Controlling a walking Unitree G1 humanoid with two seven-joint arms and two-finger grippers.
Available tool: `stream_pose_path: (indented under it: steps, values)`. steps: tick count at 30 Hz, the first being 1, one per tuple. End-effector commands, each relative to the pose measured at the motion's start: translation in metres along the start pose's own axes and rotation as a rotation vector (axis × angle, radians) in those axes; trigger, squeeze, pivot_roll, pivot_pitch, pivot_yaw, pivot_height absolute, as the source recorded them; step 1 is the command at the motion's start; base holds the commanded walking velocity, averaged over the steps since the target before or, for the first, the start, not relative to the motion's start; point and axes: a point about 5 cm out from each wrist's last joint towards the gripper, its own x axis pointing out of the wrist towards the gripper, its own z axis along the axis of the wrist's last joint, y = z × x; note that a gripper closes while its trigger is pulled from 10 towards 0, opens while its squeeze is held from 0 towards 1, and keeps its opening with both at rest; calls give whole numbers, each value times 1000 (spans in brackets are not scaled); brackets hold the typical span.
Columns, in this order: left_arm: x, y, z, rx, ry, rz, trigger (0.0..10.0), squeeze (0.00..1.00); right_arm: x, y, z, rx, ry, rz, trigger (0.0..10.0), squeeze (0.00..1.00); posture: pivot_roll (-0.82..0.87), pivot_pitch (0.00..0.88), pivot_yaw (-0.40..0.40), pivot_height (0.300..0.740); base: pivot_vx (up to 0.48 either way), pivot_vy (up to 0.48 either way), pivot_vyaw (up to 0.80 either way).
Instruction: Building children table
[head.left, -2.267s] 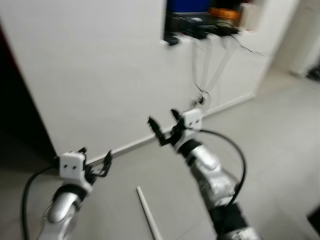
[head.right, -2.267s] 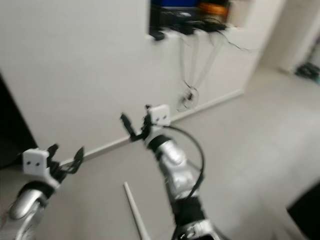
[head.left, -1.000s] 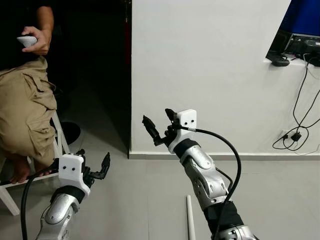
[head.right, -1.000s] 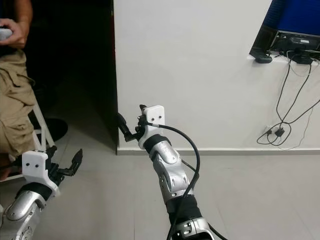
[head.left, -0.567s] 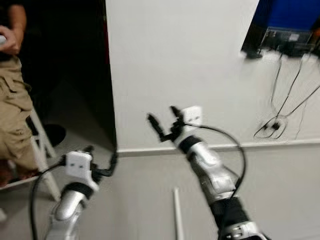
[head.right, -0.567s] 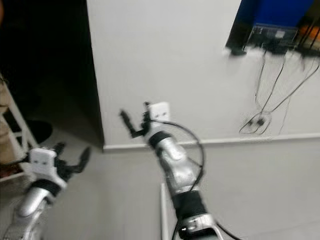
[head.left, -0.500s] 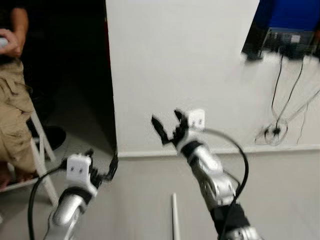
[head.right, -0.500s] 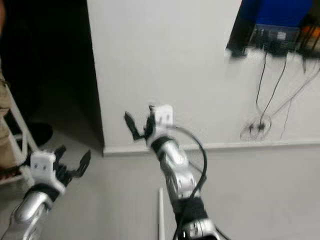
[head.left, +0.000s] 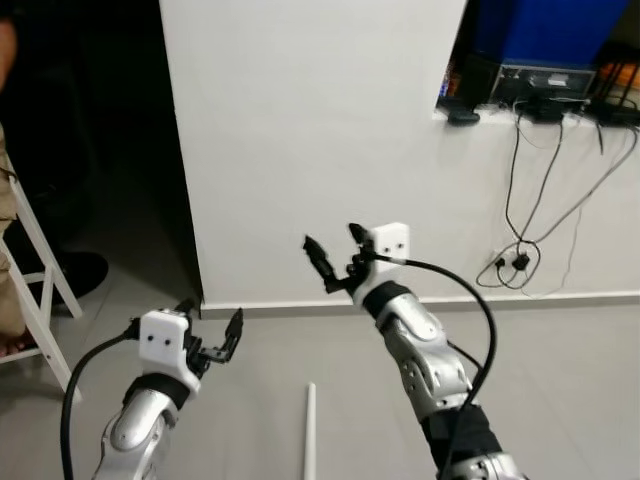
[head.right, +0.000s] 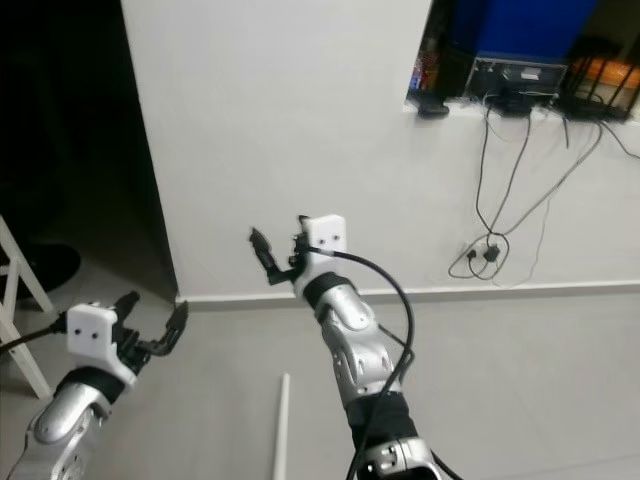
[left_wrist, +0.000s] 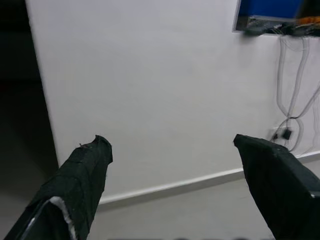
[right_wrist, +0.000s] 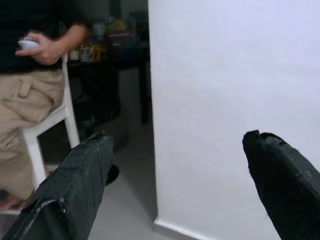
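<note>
Facing a white wall (head.left: 320, 130), the robot stood on a grey tiled floor (head.left: 560, 380) with both arms raised and nothing in either gripper. The left gripper (head.left: 212, 335) was held low on the near left, its two black fingers spread apart and released. The right gripper (head.left: 334, 254) was held higher, near the centre of the scene, in front of the wall's lower part; its fingers (right_wrist: 80, 175) also stood wide apart, grasping nothing.

A white rod (head.left: 308, 435), apparently a leg of the children's table, lay on the floor between the two arms, near the robot, pointing roughly toward the wall and touched by neither gripper.

On the far right, a ledge in the wall carried a blue-fronted device (head.left: 530, 30) and dark equipment, from which black cables (head.left: 520, 200) hung down to a plug near the skirting board (head.left: 560, 297). On the left, a dark opening lay beside the wall's edge. A white chair (head.left: 35, 300) stood at the far left, and the right wrist view showed a person (right_wrist: 30, 95) in beige trousers seated on it, one hand (right_wrist: 42, 49) holding a small pale object.
</note>
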Motion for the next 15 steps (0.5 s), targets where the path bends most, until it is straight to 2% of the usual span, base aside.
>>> stream_pose_path:
  steps: [1,8,15]
  values:
    - [1,0,1,-2,-7,-2,10000,0,3,3,5,-4,-21,17,10000,0,82,0,-104,740,0,-480,0]
    - [1,-1,1,-9,-12,-3,10000,0,3,3,5,-6,-22,21,10000,0,82,0,-107,740,0,-437,0]
    - [1,-1,2,-18,-25,6,10000,0,3,4,6,-9,-23,26,10000,0,81,0,-108,740,0,0,0]
